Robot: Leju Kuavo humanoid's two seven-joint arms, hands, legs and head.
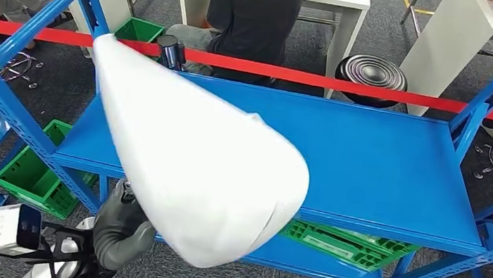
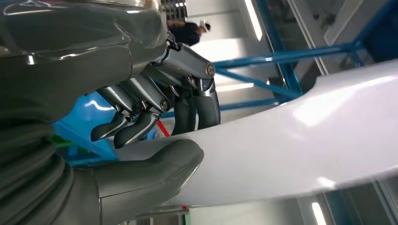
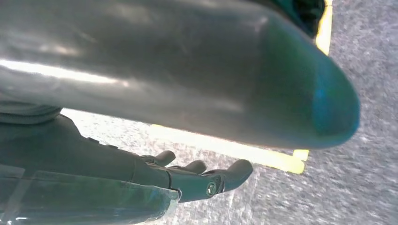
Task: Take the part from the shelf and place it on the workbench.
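Observation:
The part [image 1: 191,160] is a large, smooth white curved shell, raised in front of the blue shelf [image 1: 368,161] and tilted from upper left to lower right in the head view. My left hand [image 1: 121,226] grips its lower edge from below. In the left wrist view the grey thumb [image 2: 155,164] presses one face of the white part [image 2: 305,140] and the dark fingers [image 2: 141,117] curl over the other. My right hand [image 3: 187,176] hangs over grey floor with a yellow line, its fingers stretched out and holding nothing.
A red barrier tape [image 1: 350,84] crosses the shelf's far side. Green crates sit at the lower left [image 1: 33,177] and under the shelf [image 1: 351,243]. Behind the shelf a person [image 1: 259,13] sits near white tables and a black stool [image 1: 372,73].

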